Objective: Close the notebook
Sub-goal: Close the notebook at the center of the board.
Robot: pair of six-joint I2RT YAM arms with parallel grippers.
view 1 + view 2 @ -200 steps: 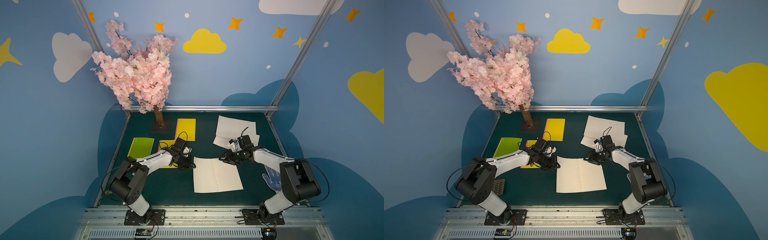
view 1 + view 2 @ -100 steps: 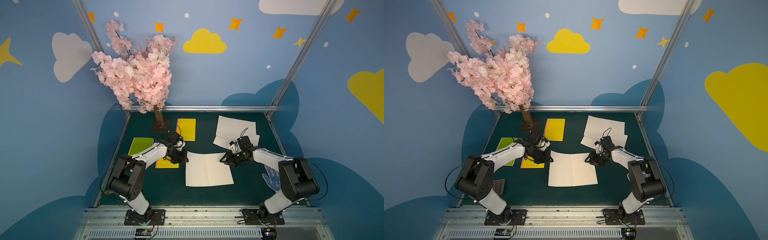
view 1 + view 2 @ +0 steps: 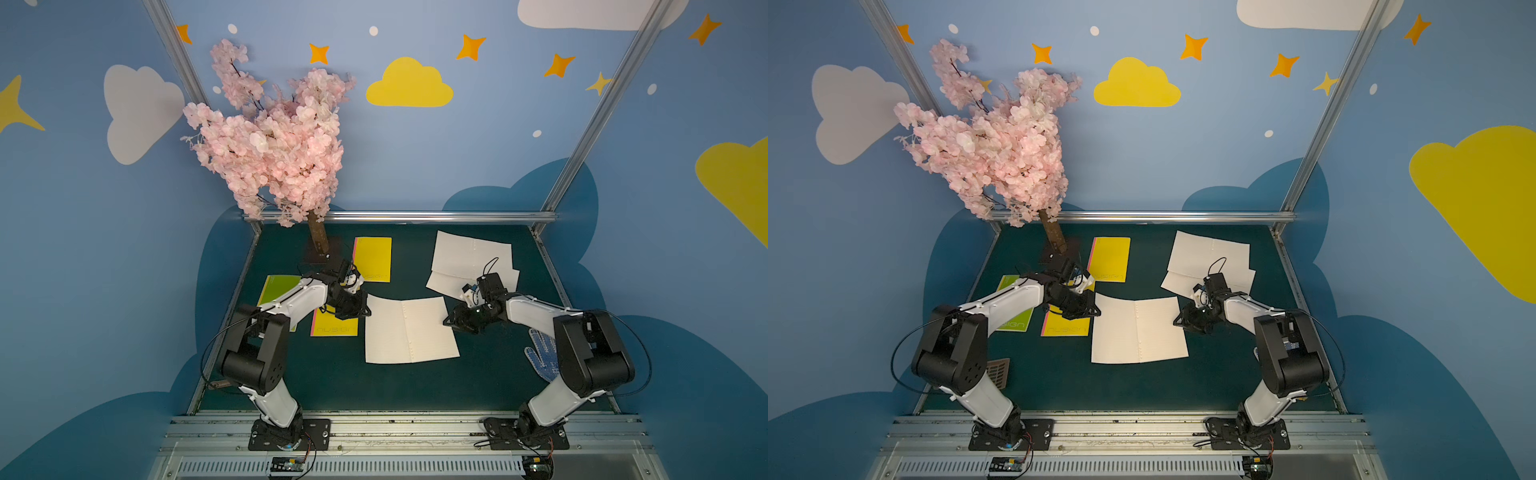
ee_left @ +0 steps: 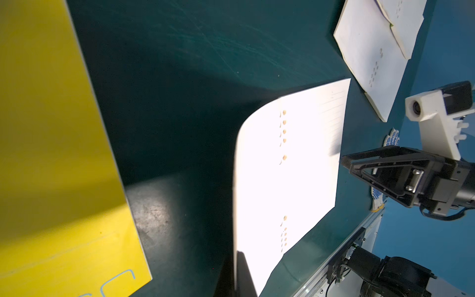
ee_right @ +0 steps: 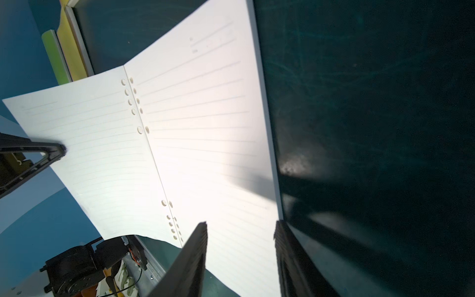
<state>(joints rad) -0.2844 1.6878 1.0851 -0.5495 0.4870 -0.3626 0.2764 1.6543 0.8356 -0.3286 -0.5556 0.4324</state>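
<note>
White lined pages: the open notebook [image 3: 409, 330] lies mid-frame on the dark green tabletop [image 3: 374, 386] in both top views. The left jaws are closed, seemingly pinching its left page's upper corner, which curls up, likely to fold it over. The right jaws stand parted over the right page's edge, probably steadying it.
</note>
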